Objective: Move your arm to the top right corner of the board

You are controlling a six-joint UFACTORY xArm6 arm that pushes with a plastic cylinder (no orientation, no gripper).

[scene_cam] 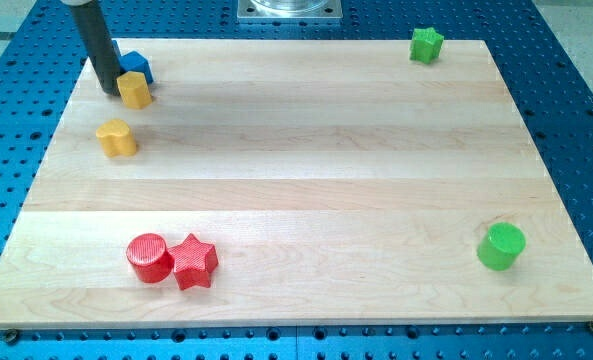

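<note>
My tip [110, 92] sits just left of the yellow block [134, 89], at the board's [306, 160] top left. There are no jaws; the rod holds nothing. The goal corner lies far right, beside the green star [427, 44].

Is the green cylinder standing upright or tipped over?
Upright: the green cylinder shows its flat round top face upward, resting on the board.
</note>
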